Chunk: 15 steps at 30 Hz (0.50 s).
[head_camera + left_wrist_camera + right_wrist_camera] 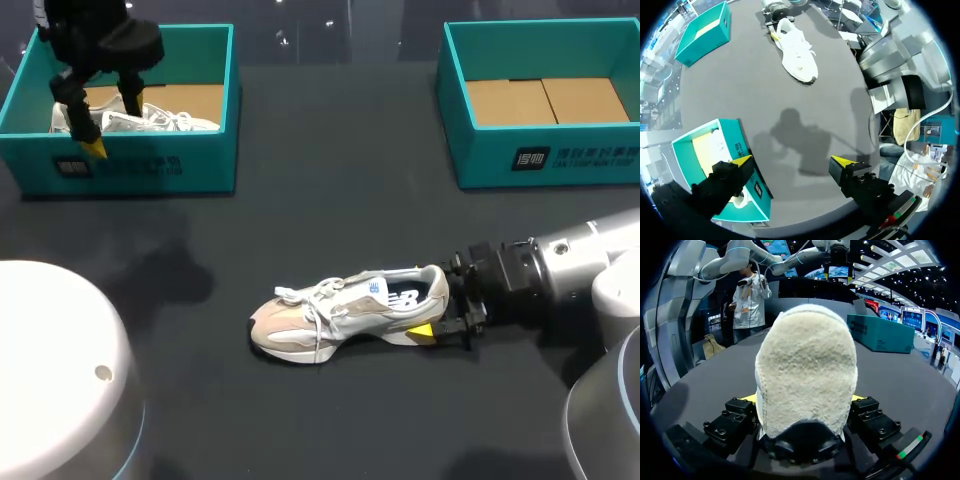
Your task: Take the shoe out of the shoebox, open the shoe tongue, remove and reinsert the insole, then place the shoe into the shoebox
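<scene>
Right now the shoe (345,315), a cream and beige sneaker with white laces, stands on its sole near the middle of the dark table (330,200), outside both boxes, with its toe toward our left side and its heel toward our right arm. Our right gripper (440,325) has hold of it at the heel: from the right wrist the fuzzy heel fills the space between the fingers, and the fingers press against it from both sides. Farther back on our left stands the left shoebox (130,165), teal, with a second shoe (150,122), white, lying inside on the cardboard floor. Our left gripper (105,120) hangs over the front part of that box with its fingers spread wide and nothing between them; from the left wrist one finger is over the box's front wall and the other over bare table. At the back on our right sits the right shoebox (540,150), also teal, well apart from the shoe.
</scene>
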Available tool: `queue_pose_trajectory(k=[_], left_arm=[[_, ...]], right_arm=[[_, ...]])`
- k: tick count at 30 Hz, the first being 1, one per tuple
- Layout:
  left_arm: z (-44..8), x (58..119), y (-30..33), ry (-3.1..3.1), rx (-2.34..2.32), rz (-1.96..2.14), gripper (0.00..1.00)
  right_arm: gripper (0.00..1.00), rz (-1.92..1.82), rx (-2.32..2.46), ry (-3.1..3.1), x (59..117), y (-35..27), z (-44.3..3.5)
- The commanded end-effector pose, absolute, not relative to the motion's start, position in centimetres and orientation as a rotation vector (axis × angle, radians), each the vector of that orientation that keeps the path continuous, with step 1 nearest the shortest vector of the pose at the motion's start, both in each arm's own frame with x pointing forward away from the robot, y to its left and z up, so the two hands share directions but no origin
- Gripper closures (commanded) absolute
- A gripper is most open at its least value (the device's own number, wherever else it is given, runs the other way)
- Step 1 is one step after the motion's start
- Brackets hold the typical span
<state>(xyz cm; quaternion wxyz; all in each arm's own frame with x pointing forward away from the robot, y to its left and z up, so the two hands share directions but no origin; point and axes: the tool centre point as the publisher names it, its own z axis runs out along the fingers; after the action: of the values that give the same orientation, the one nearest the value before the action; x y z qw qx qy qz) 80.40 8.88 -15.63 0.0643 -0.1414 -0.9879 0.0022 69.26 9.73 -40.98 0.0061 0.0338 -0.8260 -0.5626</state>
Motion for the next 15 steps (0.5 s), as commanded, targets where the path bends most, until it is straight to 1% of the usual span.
queue_pose_trajectory(k=[1,8,13,15], left_arm=[[-15.9,77.6,7.9,-3.039,-0.373,-0.017,0.00],[-16.3,74.7,5.8,-3.026,-0.137,-0.027,0.00],[-17.2,72.9,4.5,-3.010,0.040,0.049,0.00],[-17.4,72.1,3.9,-2.985,0.007,0.042,0.00]], right_arm=[[1.00,-1.757,0.105,-2.588,69.3,9.9,-41.1],[1.00,-1.757,0.105,-2.588,69.3,9.9,-41.1],[1.00,-1.757,0.105,-2.588,69.3,9.9,-41.1],[1.00,-1.757,0.105,-2.588,69.3,9.9,-41.1]])
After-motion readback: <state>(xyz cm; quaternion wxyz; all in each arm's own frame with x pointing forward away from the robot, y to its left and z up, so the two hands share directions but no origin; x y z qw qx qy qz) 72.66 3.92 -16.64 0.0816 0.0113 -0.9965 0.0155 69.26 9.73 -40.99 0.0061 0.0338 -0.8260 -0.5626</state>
